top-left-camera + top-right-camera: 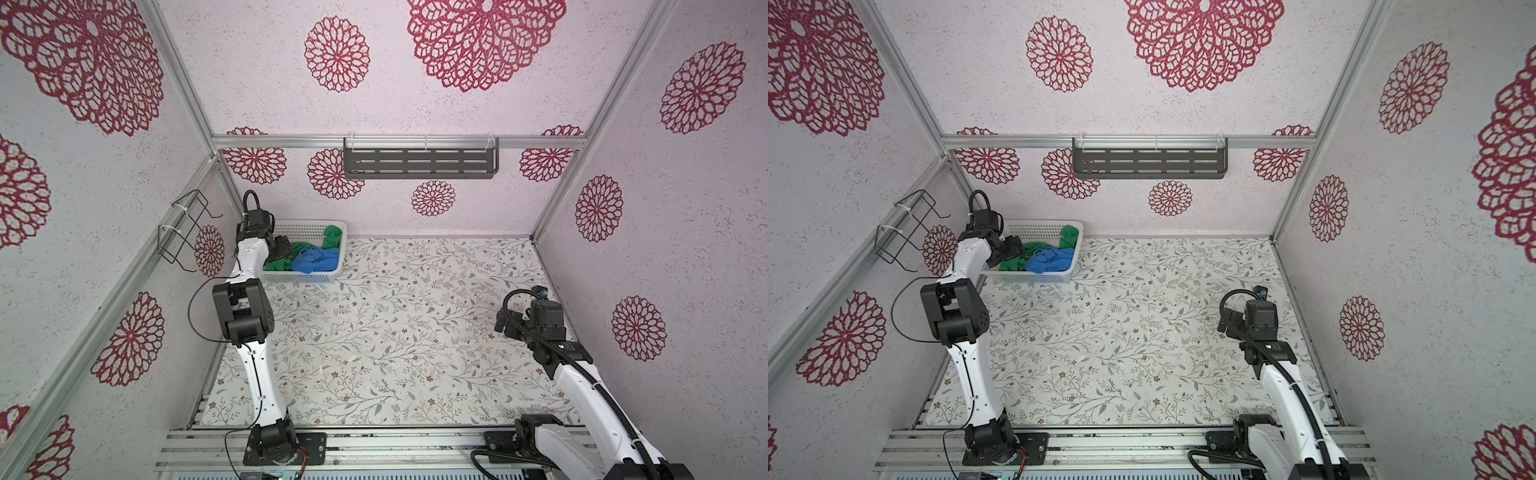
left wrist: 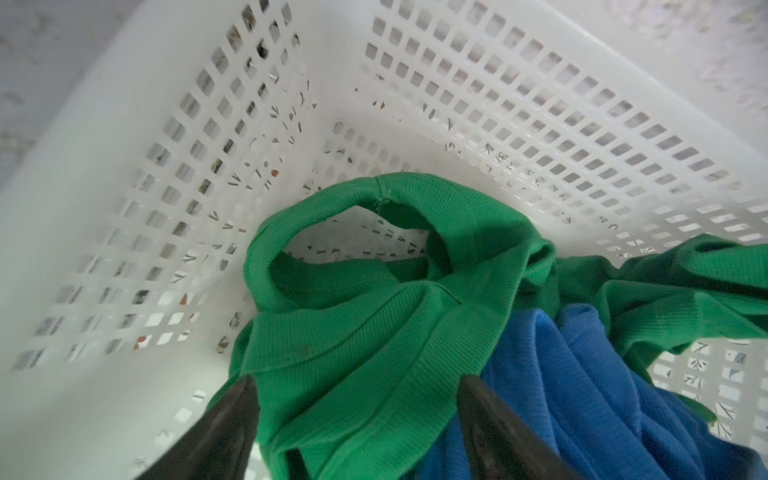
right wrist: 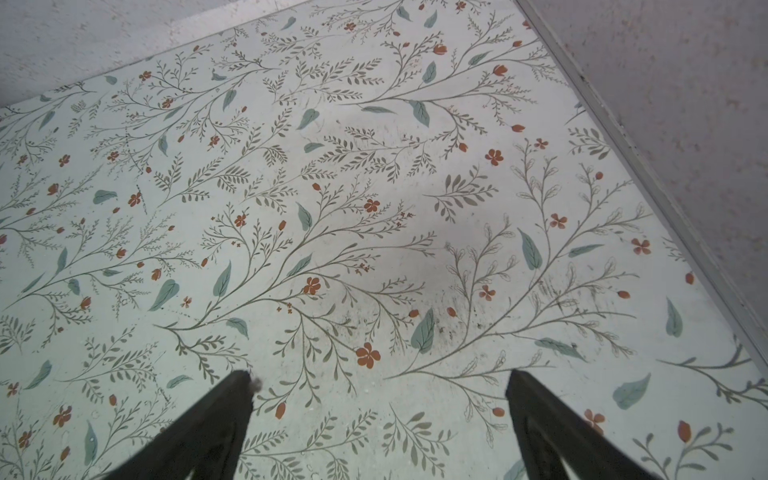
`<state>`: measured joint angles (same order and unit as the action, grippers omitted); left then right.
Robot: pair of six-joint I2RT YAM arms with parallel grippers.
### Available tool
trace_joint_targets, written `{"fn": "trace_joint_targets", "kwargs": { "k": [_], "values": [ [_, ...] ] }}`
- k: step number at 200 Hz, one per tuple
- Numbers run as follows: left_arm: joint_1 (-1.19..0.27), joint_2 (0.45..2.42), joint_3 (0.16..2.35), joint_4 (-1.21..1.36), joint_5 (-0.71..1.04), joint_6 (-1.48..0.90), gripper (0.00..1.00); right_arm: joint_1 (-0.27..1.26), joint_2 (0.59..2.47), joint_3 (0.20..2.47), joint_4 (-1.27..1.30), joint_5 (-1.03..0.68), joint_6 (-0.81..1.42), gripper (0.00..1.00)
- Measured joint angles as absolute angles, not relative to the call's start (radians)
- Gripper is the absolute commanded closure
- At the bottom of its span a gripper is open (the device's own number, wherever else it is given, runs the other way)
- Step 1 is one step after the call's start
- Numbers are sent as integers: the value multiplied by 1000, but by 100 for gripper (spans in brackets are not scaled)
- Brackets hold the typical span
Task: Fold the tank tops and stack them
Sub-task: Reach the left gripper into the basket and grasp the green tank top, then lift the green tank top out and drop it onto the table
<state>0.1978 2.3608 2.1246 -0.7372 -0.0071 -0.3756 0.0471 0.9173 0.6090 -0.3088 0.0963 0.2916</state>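
Observation:
Both tank tops lie crumpled in the white basket (image 1: 300,276) (image 1: 1034,276) (image 2: 124,166) at the table's back left. The green tank top (image 1: 332,236) (image 1: 1068,235) (image 2: 374,324) sprawls across the basket, one end propped against its right wall. The blue tank top (image 1: 311,259) (image 1: 1047,261) (image 2: 582,395) sits bunched on top of it. My left gripper (image 1: 282,247) (image 1: 1014,248) (image 2: 358,380) reaches down into the basket, open, its fingers astride a fold of green cloth. My right gripper (image 1: 501,322) (image 1: 1224,322) (image 3: 380,376) hovers open over bare table at the right, holding nothing.
A floral-patterned table (image 1: 395,332) spreads between the arms. A black wire rack (image 1: 187,232) hangs on the left wall next to the basket. A dark slotted shelf (image 1: 419,162) is fixed to the back wall. Walls close in on three sides.

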Motion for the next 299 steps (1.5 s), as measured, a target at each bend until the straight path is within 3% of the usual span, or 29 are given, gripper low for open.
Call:
{"fn": "trace_joint_targets", "kwargs": {
  "k": [14, 63, 117, 168, 221, 256, 299],
  "values": [
    [193, 2387, 2131, -735, 9, -395, 43, 47, 917, 609, -313, 96, 292, 1],
    [187, 2481, 2262, -786, 69, -428, 100, 47, 919, 609, -313, 96, 298, 1],
    [193, 2431, 2257, -761, 168, -451, 100, 47, 929, 609, -319, 94, 308, 1],
    [144, 2211, 2313, -720, 283, -458, 100, 47, 943, 609, -324, 64, 317, 2],
    [-67, 2005, 2502, -722, 352, -380, 100, 48, 943, 625, -346, 21, 320, 2],
    [-252, 1863, 2502, -756, 263, -275, 100, 49, 940, 657, -361, -10, 320, 2],
    [-334, 1737, 2502, -788, 223, -236, 100, 49, 922, 666, -373, -51, 327, 2]
  ]
}}
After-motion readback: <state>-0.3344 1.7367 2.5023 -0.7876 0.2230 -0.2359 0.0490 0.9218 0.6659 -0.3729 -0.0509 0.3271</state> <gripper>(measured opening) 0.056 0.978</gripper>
